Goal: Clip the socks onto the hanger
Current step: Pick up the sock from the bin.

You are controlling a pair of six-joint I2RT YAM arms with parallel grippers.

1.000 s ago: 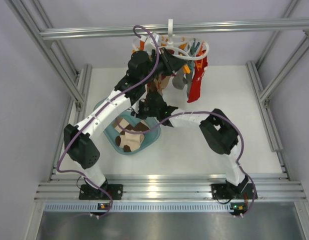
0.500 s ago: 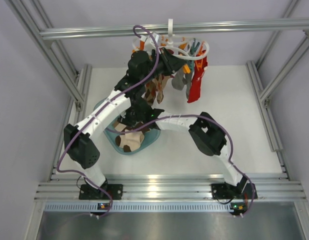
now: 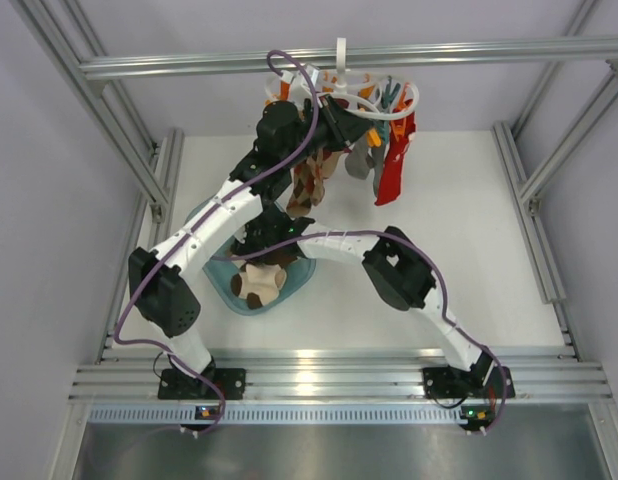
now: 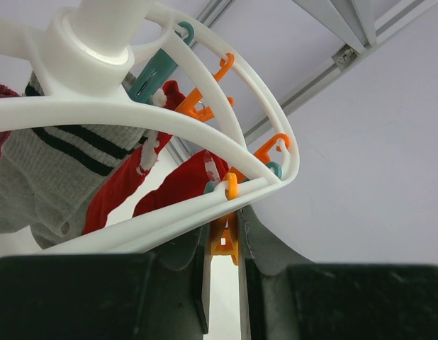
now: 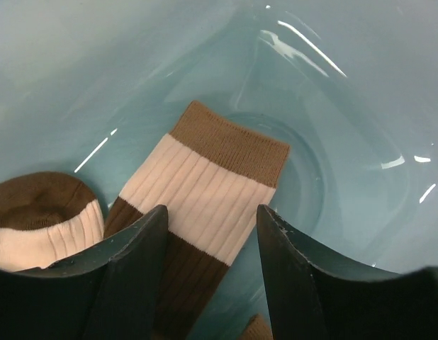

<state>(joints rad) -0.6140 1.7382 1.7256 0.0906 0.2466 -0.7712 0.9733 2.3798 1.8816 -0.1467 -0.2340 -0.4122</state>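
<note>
Hanging by its hook from the aluminium bar (image 3: 489,50) at the far side of the table (image 3: 459,230), the hanger (image 3: 341,60) is being gripped at one of its clips by the left claw (image 4: 222,241). An orange peg (image 4: 225,237) just under the white ring is being pinched between the two fingers (image 4: 258,276), which are standing close together on either side of it. A red sock (image 3: 394,170), a grey striped sock (image 3: 361,162) and a brown patterned sock (image 3: 307,185) are dangling below the ring, beside the left arm.

The right claw (image 5: 212,216) is being held low inside a teal basin (image 5: 332,106) that is sitting on the near left part of the table. Its fingers are standing well apart and are not closed on anything. The socks (image 5: 205,191) are lying in the bottom of that basin. One, cream with a tan cuff and a dark brown band, is being framed in the gap between the open fingers. Whether the fingertips are touching it cannot be told. A second one (image 5: 42,219), cream with a brown end, is lying just beside it, to the left in the wrist view.
</note>
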